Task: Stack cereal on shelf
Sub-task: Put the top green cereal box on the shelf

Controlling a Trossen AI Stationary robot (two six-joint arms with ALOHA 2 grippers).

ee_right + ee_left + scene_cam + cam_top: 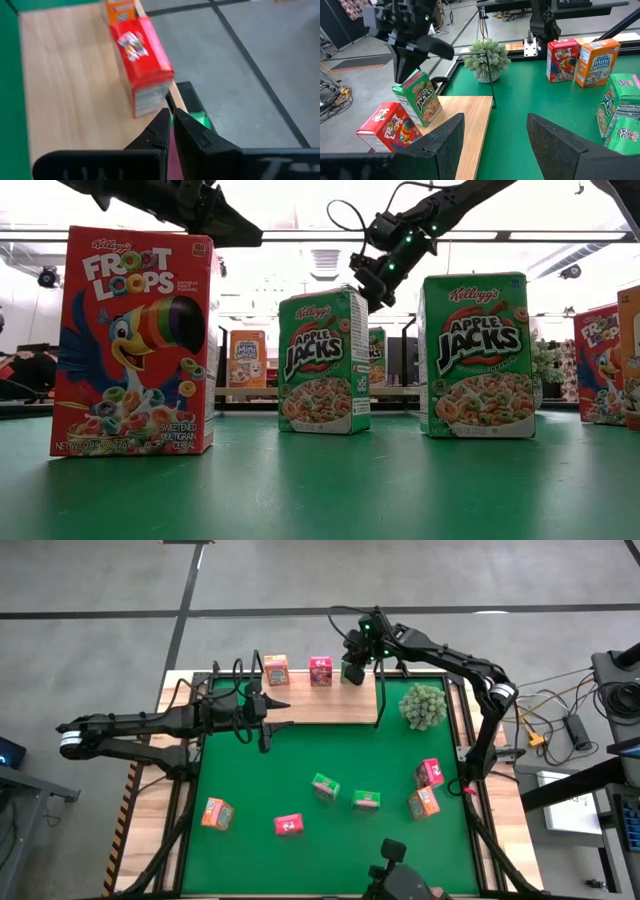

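The shelf [310, 705] is a light wooden board at the mat's far edge. An orange cereal box [275, 669] and a pink-red one [320, 671] stand on it. To their right a green cereal box [417, 97] stands tilted on the board beside the red box [387, 127]. My right gripper [172, 125] is shut directly above its top. In the high view the gripper [354, 665] hides part of this box. My left gripper [495, 145] hovers open over the shelf's near edge [283, 715], with nothing between its fingers. My right gripper's shut fingers [402, 70] meet the green box at its top edge [407, 85], coming down at a slant from above. The box tilts, with its lower end toward the board. Whether the tips pinch the edge or only press on it, I cannot tell.
Several more cereal boxes stand on the green mat [250, 770]: orange [217, 812], pink [289, 825], two green [325, 786] [366, 801], orange [424, 803] and pink [429, 772]. A fuzzy plant [423, 705] sits at the shelf's right end, beside a thin black upright [378, 700].
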